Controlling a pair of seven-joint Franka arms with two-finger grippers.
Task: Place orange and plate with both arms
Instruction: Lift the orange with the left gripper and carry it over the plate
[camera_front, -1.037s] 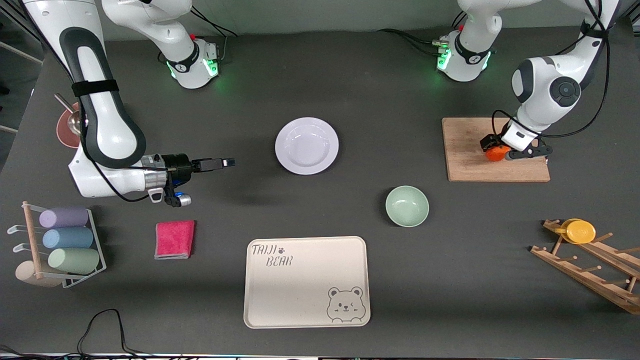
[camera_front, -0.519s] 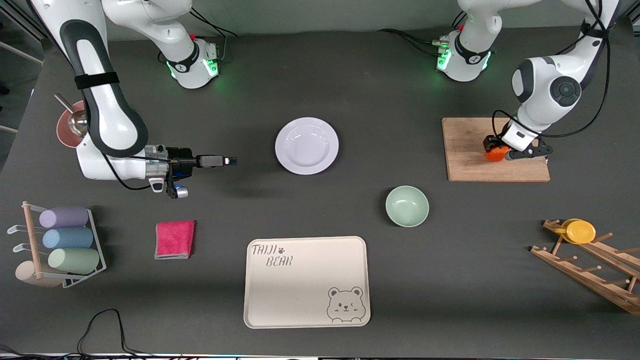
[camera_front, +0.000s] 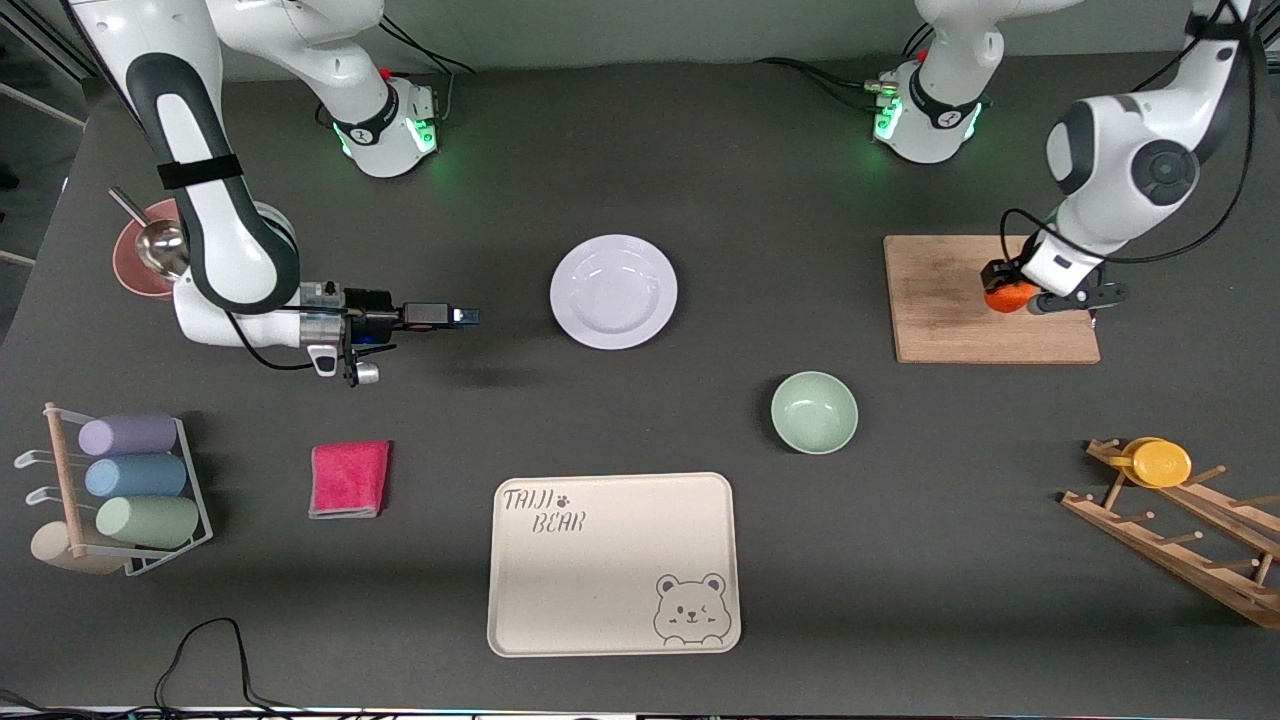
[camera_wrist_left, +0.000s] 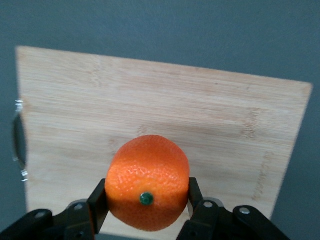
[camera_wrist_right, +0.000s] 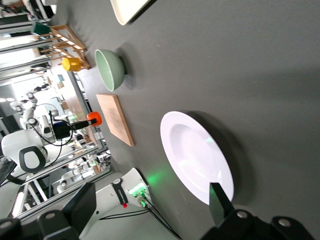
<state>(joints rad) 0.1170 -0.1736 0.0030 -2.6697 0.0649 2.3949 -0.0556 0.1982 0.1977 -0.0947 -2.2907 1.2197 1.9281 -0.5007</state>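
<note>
Left hand (camera_front: 1012, 297) is gripping one orange (camera_wrist_left: 148, 182) above one cutting board (camera_front: 950, 310); right hand (camera_front: 465, 317), fingers spread, is hovering beside one plate (camera_front: 613, 291)

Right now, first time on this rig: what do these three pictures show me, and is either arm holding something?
Two robot arms work at a dark table. The high view faces them; the others come from wrist cameras. The left gripper is shut on the orange, over the wooden board. The right gripper is open and empty, low beside the white plate. Nearer the front camera lie a green bowl, a beige bear tray and a pink cloth.
</note>
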